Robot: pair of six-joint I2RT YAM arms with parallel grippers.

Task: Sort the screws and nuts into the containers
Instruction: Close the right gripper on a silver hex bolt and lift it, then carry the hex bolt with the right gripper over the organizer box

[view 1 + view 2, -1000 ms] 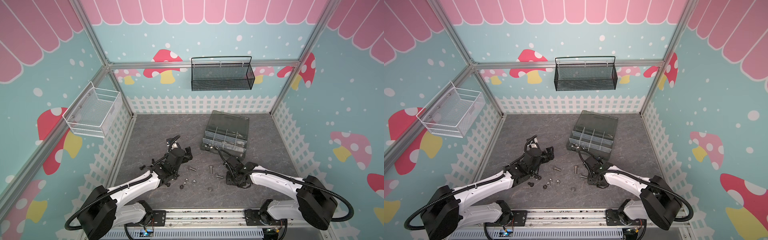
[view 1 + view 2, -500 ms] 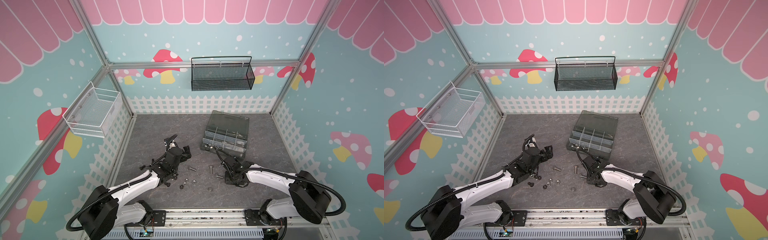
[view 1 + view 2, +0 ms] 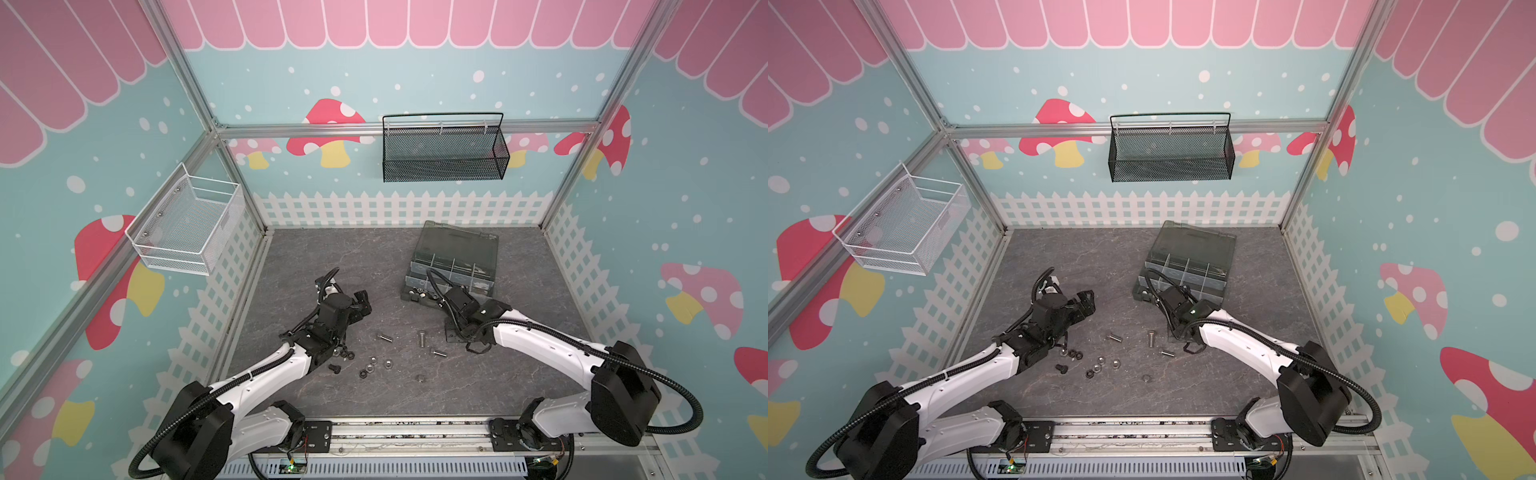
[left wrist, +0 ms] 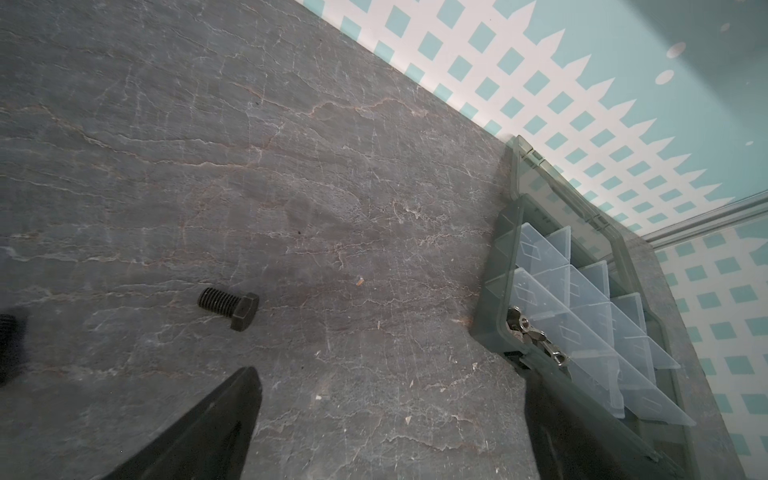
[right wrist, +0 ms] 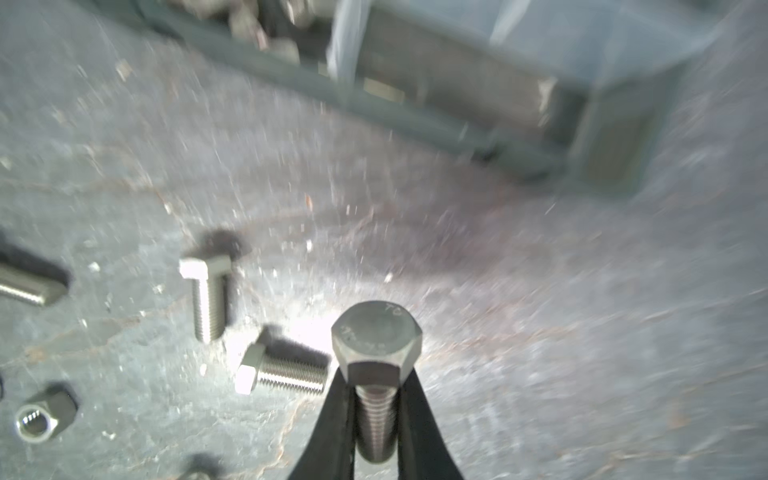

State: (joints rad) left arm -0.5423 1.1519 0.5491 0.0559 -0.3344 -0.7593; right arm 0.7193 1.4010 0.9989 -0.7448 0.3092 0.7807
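Note:
My right gripper [image 5: 377, 376] is shut on the threaded shank of a silver hex-head screw [image 5: 376, 336], lifted well clear of the floor. In both top views this gripper [image 3: 454, 333] hangs near the front of the organizer box [image 3: 478, 253], whose compartments are the containers [image 4: 582, 291]. Loose silver screws [image 3: 422, 338] lie beside it, with silver nuts [image 3: 388, 364] and black nuts [image 3: 345, 353] further left. My left gripper [image 4: 386, 399] is open above bare floor, left of the box. A black screw [image 4: 230, 307] lies ahead of its fingers.
The box's smoky lid [image 3: 459, 241] stands open toward the back wall. One front compartment holds several silver pieces [image 4: 530, 330]. A black mesh basket [image 3: 442, 153] hangs on the back wall and a white wire basket [image 3: 187, 228] on the left wall.
My right gripper has closed on the silver screw and lifted it from the floor toward the box. The left arm has drifted a little, still open.

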